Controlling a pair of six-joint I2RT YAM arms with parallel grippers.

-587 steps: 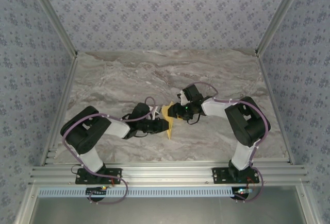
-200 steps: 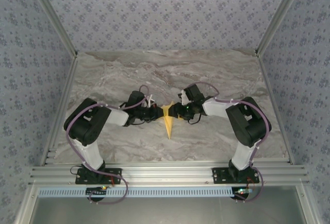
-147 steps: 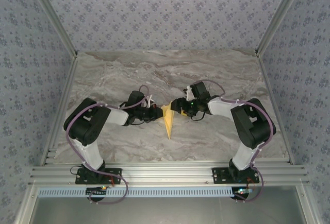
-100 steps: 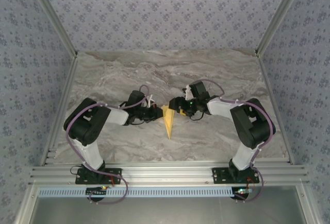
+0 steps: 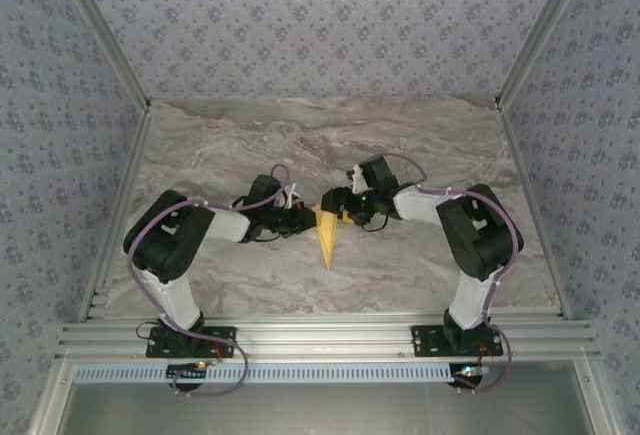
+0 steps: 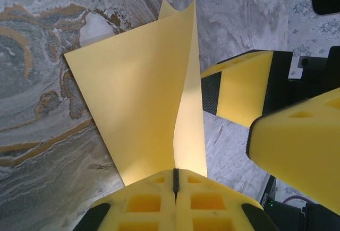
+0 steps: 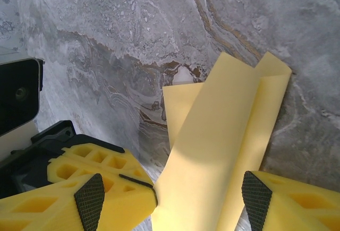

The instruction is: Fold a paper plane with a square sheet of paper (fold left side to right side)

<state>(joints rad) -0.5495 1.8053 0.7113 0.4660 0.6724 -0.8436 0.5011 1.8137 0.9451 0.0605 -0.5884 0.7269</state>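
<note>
The yellow-orange sheet of paper [image 5: 327,233] lies mid-table, folded into a narrow kite-shaped paper plane with its sharp tip toward the arms. Its left flap [image 6: 143,98] stands up off the marble. My left gripper [image 5: 304,220] is shut on that flap's edge, seen at the jaws [image 6: 177,173] in the left wrist view. My right gripper [image 5: 346,212] hovers open over the paper's wide far end. In the right wrist view the paper [image 7: 223,135] runs between the open right gripper [image 7: 173,202] fingers, untouched by the pads. The left gripper's fingers [image 7: 106,170] clamp the paper's edge there.
The marble table [image 5: 250,145] is bounded by aluminium rails at left [image 5: 120,205], right [image 5: 530,205] and front [image 5: 320,335]. Both arm elbows [image 5: 165,245] [image 5: 480,235] sit outside the paper. Bare marble stretches behind the grippers.
The right gripper opened wider, lifted off the paper and came back over its wide end. The left gripper closed on the raised flap; the paper kept its place.
</note>
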